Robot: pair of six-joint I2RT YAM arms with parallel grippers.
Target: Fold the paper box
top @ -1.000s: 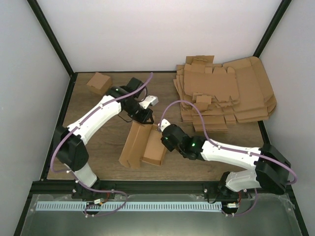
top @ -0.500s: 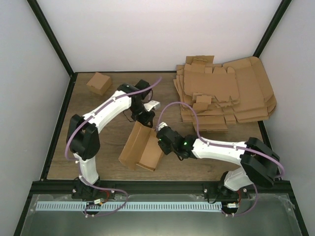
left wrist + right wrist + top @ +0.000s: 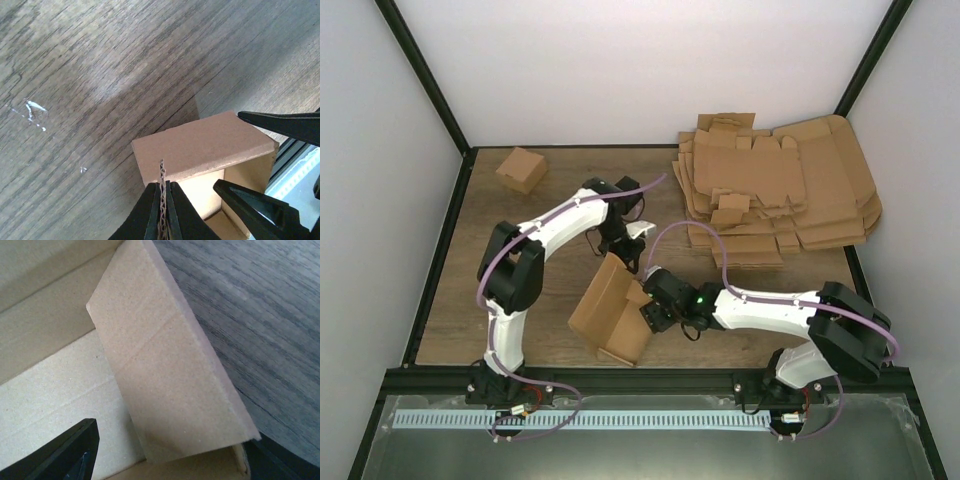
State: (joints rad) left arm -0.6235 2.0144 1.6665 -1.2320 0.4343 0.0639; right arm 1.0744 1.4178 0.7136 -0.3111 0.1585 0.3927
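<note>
The paper box (image 3: 610, 312) sits low in the middle of the overhead view on the wooden bench (image 3: 580, 165), a partly folded brown tray with its walls raised. The left fingers (image 3: 149, 212) are pinched shut on the thin top edge of one wall, and the corrugated edge shows between them in the left wrist view. The right fingers (image 3: 70, 455) stand wide apart and hold nothing. One dark tip lies inside the tray at the lower left of the right wrist view and the other is outside at the lower right. A creased side flap (image 3: 170, 375) rises between them and hides the tray's corner behind it. The left arm (image 3: 555, 228) reaches the box from above in the overhead view, and the right arm (image 3: 770, 305) comes in from the right, so both crowd its upper right side. A small folded box (image 3: 521, 168) rests well apart at the upper left of the bench. A spread stack of flat cardboard blanks (image 3: 775, 190) fills the upper right, apart from the paper box.
</note>
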